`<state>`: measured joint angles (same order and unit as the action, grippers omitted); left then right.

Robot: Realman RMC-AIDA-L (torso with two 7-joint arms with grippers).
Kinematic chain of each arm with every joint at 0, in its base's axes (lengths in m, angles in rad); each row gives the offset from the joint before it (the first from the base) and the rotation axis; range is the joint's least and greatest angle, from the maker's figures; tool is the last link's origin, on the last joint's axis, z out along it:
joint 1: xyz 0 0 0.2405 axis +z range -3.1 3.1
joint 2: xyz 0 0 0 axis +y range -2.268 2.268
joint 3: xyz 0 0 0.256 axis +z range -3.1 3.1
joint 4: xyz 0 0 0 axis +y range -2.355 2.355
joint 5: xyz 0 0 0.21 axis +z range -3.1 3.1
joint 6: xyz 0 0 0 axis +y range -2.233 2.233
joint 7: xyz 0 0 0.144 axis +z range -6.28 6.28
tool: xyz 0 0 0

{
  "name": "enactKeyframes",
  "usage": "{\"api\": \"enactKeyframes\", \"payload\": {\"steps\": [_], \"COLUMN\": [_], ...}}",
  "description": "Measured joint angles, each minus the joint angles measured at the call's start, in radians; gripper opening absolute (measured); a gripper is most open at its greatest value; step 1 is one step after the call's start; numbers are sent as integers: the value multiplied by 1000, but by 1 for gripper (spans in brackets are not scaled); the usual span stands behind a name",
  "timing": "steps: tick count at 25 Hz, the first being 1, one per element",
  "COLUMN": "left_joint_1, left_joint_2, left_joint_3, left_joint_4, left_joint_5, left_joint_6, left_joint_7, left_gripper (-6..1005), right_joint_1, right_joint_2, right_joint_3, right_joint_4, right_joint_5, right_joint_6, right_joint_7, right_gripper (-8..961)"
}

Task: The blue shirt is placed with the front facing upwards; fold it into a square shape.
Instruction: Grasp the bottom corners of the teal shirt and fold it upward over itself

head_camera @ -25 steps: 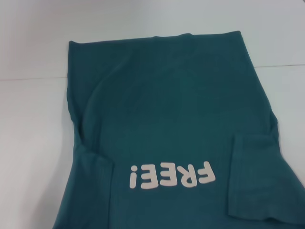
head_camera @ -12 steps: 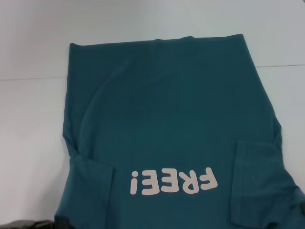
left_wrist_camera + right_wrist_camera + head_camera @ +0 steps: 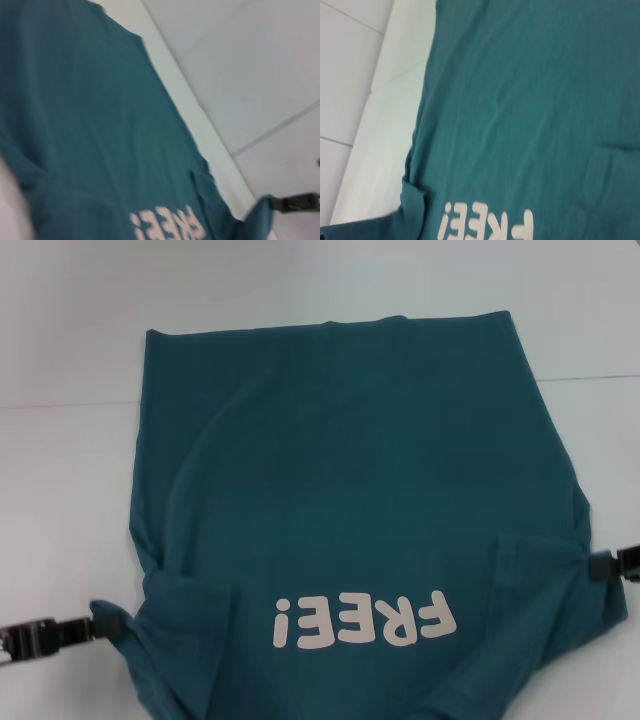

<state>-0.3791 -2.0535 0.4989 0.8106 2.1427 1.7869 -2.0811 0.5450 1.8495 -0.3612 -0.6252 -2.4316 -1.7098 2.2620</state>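
The blue shirt (image 3: 350, 500) lies spread on the white table (image 3: 60, 490), print side up. The left gripper (image 3: 118, 626) pinches its left edge in its fingers, and the right gripper (image 3: 590, 565) pinches the right edge.

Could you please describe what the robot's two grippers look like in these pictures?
Little of either shows. In the head view the left gripper is a slim bar of mostly black links ending in black fingers. The right gripper is a short dark grey tip with a black section behind. No cables or markings are visible.
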Motion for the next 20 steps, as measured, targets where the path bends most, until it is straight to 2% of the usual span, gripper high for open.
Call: {"api": "enactKeyframes", "payload": {"steps": [5,8,14,20], "left_joint_1": [-33,-56,-110,-135], "left_joint_2": [37,46,64,68], "left_joint_3": [-35,-44,-49,-53], "left_joint_4": [-60,-81,-127,-143], "left_joint_5": [-6,-7,-8,-30], "left_joint_6": [-51,-85,-158,-209], "left_joint_7": [-9,-17,-24,-27], "left_gripper": [2,2,0,0], "right_joint_1": [8,1,-2,-5], "right_joint_2": [-7,-17,-19,-19], "right_joint_3": [6,16,24,25], "right_joint_4": [1,2,11,42], "right_joint_5": [46,73,114,148], "right_joint_6": [22,49,73,127], "right_joint_7": [14,19,17,15], "right_gripper": [35,35,35,35]}}
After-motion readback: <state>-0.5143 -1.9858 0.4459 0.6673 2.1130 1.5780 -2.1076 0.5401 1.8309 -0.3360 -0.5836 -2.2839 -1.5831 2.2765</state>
